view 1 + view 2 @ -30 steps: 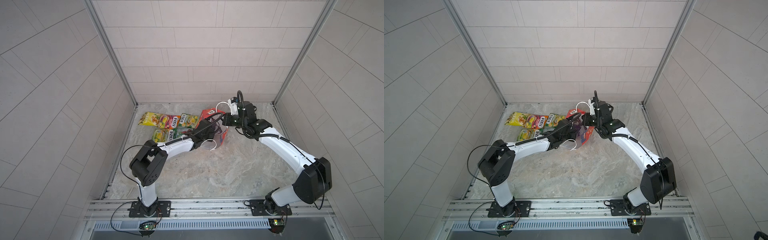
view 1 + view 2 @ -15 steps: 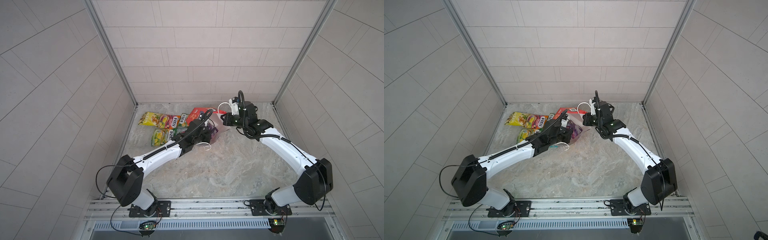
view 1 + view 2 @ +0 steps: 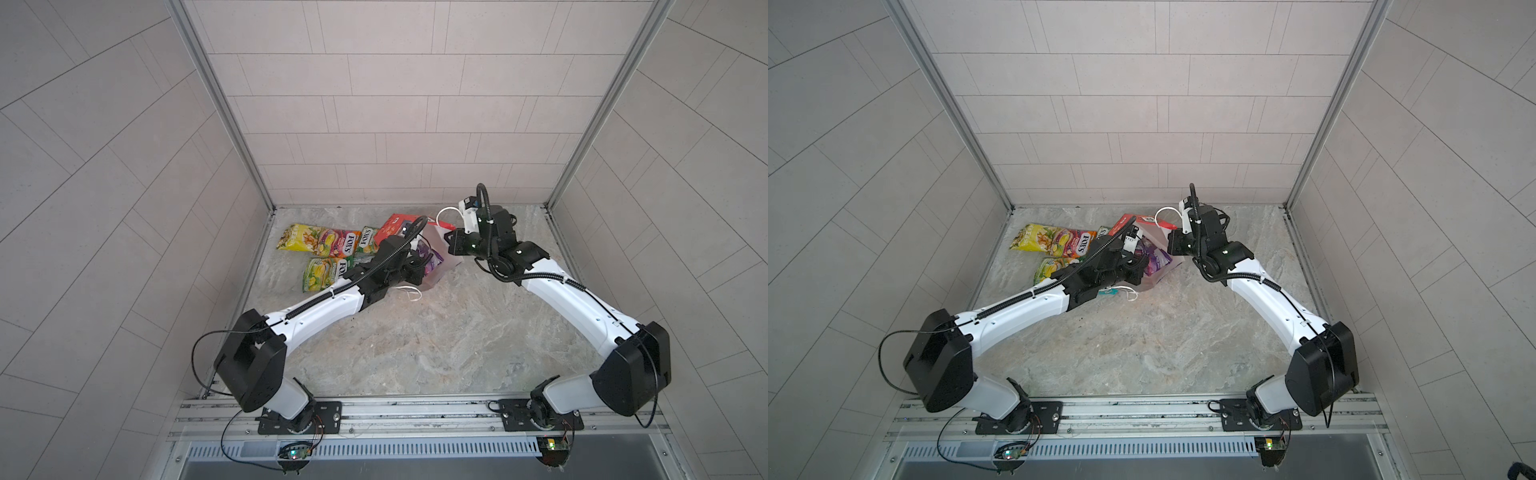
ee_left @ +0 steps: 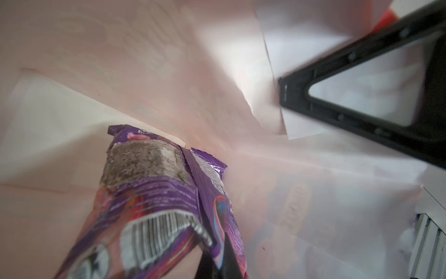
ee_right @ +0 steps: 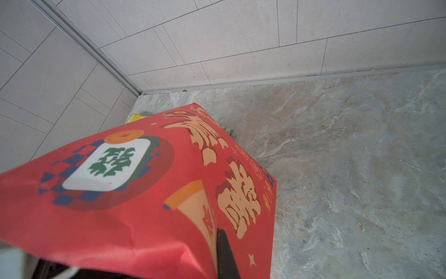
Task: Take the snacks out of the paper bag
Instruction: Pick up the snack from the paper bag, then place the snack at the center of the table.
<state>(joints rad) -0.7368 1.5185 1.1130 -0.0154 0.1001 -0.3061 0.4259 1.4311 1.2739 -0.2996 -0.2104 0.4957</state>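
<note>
The red paper bag (image 3: 398, 223) sits tilted, its white mouth open. A purple packet (image 4: 156, 193) lies inside. Other bright packets (image 3: 337, 245) lie flat just beside the bag.

1. The red paper bag (image 5: 135, 193) bears gold characters and a white tile.
2. One of the dark fingers (image 5: 225, 256) presses against its red face.
3. A yellow packet (image 5: 135, 117) corner peeks from behind it on the marbled counter (image 5: 350, 169).

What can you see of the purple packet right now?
The purple packet is glossy, crinkled film with a back seam, a barcode and a grey print panel, its end crimped. It lies inside the paper bag against the white lining, and jaws of the left gripper pinch its near end.
</note>
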